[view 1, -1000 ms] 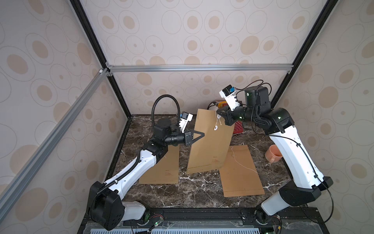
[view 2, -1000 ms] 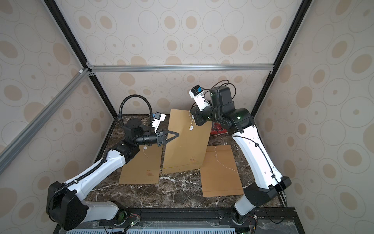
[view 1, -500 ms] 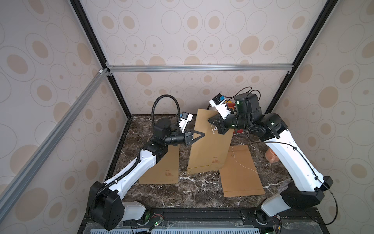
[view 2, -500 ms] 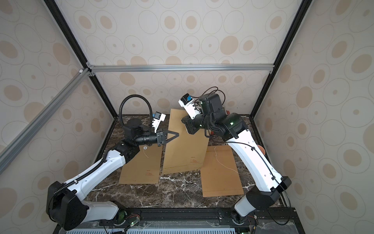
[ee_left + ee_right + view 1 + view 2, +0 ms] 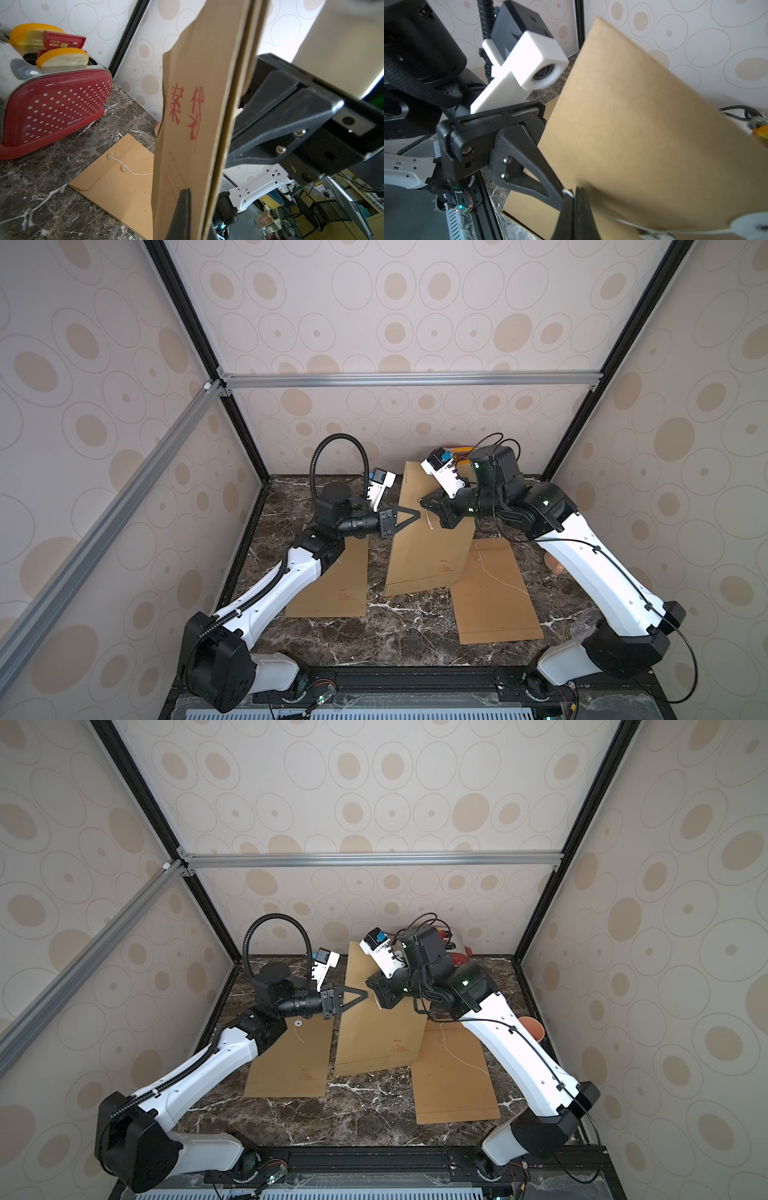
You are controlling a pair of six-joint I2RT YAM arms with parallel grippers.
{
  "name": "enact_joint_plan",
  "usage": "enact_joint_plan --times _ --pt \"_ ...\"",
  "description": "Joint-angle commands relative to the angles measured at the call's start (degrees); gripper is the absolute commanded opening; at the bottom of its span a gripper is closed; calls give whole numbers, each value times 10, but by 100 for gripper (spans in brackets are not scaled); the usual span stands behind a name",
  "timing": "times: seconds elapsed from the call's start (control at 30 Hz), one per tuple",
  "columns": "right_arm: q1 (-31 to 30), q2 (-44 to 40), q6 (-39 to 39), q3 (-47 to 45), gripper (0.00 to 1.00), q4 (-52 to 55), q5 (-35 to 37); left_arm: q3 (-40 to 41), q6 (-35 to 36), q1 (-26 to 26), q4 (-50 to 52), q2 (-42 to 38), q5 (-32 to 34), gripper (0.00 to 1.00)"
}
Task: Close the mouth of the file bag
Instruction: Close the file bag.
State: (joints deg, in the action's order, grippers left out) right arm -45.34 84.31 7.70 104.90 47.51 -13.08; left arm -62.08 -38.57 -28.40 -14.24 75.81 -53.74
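Note:
The brown file bag (image 5: 428,556) (image 5: 374,1036) is held tilted in the air above the middle of the table, mouth end up. My left gripper (image 5: 417,513) (image 5: 365,994) is shut on the bag's left edge; in the left wrist view one finger (image 5: 182,212) lies against the printed face. My right gripper (image 5: 424,503) (image 5: 369,983) meets it tip to tip, shut on the end of the thin white string (image 5: 623,221). That string runs across the bag to a white disc (image 5: 756,227). The right gripper (image 5: 572,190) shows no gap between its fingers.
Two more brown file bags lie flat, one at the left (image 5: 336,585) and one at the right (image 5: 494,597). A red toaster (image 5: 52,108) stands at the back right. An orange cup (image 5: 532,1027) sits by the right wall behind my right arm.
My right arm has swung left and down across the bag's face, bringing its shut gripper beside the left gripper's tip. The left arm and the bag have stayed put.

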Motion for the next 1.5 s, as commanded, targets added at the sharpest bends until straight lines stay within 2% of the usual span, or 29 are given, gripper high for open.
enact_joint_plan --times 0.0,0.17,0.33,0.63,0.93,1.03,1.17,1.47 --pt "-4 -45 14 -40 0 -29 22 -5 -44 -2 -84 -8 -14 0" --pt "1 -99 37 -127 0 -72 46 9 -108 7 -169 -4 -24 0" --pt "23 -160 74 -234 0 -142 43 15 -131 9 -201 -1 -27 0" --pt "47 -218 98 -338 0 -192 33 18 -143 10 -222 -3 -24 0" --pt "49 -215 125 -338 0 -231 9 15 -106 8 -174 -4 -10 0" --pt "46 -210 149 -340 0 -252 -22 20 -92 7 -162 -8 11 0" --pt "24 -193 163 -339 0 -275 -37 15 -65 7 -123 -8 19 0" --pt "2 -168 168 -348 0 -285 -41 33 -88 8 -164 -4 46 0"
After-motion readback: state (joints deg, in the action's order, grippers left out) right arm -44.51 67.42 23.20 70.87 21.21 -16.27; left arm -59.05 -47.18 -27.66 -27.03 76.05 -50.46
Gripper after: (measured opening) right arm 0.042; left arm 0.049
